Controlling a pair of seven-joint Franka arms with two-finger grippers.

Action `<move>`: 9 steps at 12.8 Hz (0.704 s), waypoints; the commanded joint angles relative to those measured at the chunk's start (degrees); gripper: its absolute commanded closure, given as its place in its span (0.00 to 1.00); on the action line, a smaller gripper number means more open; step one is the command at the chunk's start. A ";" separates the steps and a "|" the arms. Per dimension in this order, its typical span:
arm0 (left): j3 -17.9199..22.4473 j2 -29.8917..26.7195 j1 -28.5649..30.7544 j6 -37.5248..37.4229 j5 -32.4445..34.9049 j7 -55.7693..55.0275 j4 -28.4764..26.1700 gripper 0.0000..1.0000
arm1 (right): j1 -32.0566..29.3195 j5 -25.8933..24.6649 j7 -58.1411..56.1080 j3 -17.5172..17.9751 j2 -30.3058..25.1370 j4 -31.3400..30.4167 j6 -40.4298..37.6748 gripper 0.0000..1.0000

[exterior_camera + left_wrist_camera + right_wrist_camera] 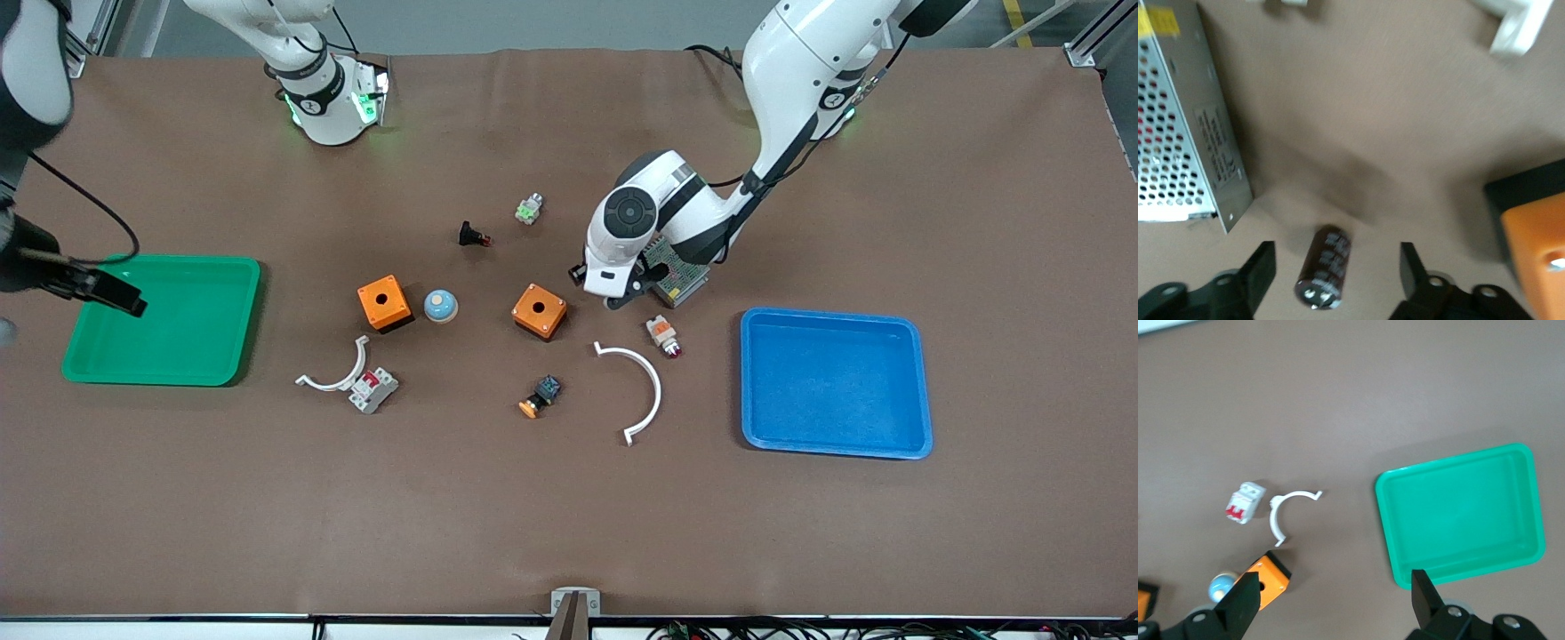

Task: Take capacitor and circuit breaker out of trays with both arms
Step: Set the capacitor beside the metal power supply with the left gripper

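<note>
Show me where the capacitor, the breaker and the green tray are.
capacitor point(1323, 275), left wrist view, on its dark printed side.
breaker point(373, 389), front view, on its grey body beside the red levers.
green tray point(191, 324), front view, on its bare floor.

The green tray point(162, 322) sits toward the right arm's end of the table. Well apart from it toward the left arm's end lie two orange boxes point(384, 302), a blue-white dome button point(440, 306) between them, then the blue tray point(836, 383).
</note>
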 commanded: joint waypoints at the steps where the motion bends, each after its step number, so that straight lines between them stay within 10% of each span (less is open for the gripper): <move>1: 0.96 -5.25 3.98 -5.20 0.87 0.09 3.17 0.00 | 5.44 1.78 -2.49 -6.27 -3.78 -2.12 0.18 0.00; 9: 1.04 -14.74 23.31 -31.65 15.73 34.32 21.02 0.00 | 1.85 4.68 -1.43 -5.93 -3.35 4.39 -3.95 0.00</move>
